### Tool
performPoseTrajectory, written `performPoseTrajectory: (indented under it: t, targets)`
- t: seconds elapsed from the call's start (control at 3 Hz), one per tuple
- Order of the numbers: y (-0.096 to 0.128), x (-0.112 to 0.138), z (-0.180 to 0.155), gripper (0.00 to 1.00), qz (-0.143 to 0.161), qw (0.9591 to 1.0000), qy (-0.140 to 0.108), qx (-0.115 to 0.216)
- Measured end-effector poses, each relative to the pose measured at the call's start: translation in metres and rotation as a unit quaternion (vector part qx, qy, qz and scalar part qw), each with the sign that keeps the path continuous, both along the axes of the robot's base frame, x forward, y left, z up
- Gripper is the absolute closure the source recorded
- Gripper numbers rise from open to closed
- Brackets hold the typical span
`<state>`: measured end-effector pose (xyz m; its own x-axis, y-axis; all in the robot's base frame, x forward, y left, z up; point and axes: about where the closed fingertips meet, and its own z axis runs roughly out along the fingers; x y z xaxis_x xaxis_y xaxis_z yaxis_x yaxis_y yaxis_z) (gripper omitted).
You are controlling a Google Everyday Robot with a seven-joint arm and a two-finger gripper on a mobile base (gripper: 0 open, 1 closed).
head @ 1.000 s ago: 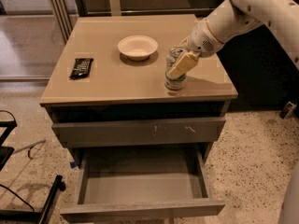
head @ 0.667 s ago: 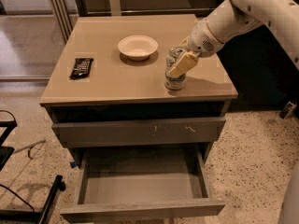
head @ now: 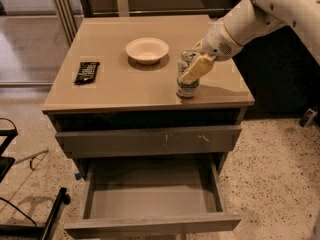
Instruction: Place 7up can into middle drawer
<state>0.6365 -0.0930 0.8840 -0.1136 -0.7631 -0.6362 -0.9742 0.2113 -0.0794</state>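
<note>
The arm had shifted slightly since the earlier frames: the can stood about where it had been a second before. The small silvery-white 7up can (head: 187,87) with green print stood upright on the tan tabletop (head: 120,91), near its front right corner. The two-finger gripper (head: 192,65) at the end of the white robot arm (head: 250,16) reached in from the upper right and was closed about the can's upper half. One pale yellow finger (head: 196,68) lay slantwise across the can's front, and the can's base still rested on the wood. A shallow cream bowl (head: 147,50) sat to the can's left and farther back, apart from it. A flat black rectangular object (head: 86,72) lay near the left edge. Below the top, a grey drawer front with pale scratch marks (head: 145,140) was closed. Under it the wide grey middle drawer (head: 152,225) was pulled out, its grey inside showing.
</note>
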Motion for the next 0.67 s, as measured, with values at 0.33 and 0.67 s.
performPoseTrajectory:
  t: [0.33, 0.67]
  targets:
    - [-0.002, -0.031, 0.022, 1.0, 0.0, 1.0, -0.006, 0.006]
    - [-0.006, -0.075, 0.048, 1.0, -0.005, 0.9999, -0.013, 0.001]
